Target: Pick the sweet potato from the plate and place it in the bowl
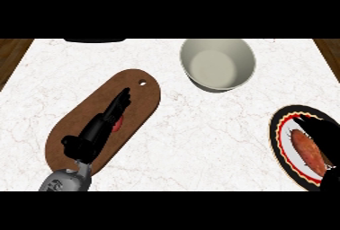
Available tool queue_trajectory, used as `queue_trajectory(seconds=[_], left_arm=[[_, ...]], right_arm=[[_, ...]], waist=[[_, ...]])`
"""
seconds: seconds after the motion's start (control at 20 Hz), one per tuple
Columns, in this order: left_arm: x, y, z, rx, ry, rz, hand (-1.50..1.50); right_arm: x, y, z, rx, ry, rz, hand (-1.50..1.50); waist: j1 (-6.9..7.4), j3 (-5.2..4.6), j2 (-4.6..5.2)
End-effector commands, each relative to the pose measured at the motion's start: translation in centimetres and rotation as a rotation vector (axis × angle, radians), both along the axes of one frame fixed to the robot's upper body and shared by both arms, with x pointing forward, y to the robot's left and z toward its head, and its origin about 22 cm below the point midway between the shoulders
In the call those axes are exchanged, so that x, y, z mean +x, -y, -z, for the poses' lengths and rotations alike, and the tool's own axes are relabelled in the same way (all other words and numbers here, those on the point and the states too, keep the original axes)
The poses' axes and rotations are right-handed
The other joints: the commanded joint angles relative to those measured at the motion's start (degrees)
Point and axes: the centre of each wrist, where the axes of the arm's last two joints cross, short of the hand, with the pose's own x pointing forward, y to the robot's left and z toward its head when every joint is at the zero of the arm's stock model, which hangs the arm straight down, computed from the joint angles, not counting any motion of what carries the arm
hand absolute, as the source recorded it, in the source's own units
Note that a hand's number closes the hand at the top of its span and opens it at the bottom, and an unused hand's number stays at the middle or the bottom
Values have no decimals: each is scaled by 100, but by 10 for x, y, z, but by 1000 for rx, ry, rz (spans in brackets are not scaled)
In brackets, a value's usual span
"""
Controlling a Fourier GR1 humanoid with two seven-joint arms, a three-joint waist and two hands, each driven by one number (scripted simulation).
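Now | left robot hand (94, 134) spread over board (143, 105) | right robot hand (328, 139) at sweet potato (306, 150), state unclear

The cutting board (143, 101) lies left, the bowl (219, 67) behind centre, the plate (284, 150) (sweet potato (309, 150) on it) far right.

I get a single view, from the head, aimed steeply down at the white marbled counter top (199, 134). It sits close: my grey left forearm (63, 179) enters at the lower border, the pale round bowl (218, 63) lies toward the far side, and the black-rimmed round plate (277, 139) is cut off by the right border.
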Motion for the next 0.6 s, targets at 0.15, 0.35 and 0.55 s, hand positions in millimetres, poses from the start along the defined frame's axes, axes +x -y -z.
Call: queue_trajectory(seconds=[0.15,0.35,0.55], left_arm=[[-8,-30,19,7,-7,-6,0],[-7,-8,-2,11,7,9,0],[-7,14,-3,-7,-2,8,0]], right_arm=[[0,17,35,-7,-31,36,-150],[23,26,27,-4,-59,55,-150],[20,36,49,29,-18,43,-150]], waist=[[0,-2,3],[16,-1,0],[10,0,1]])
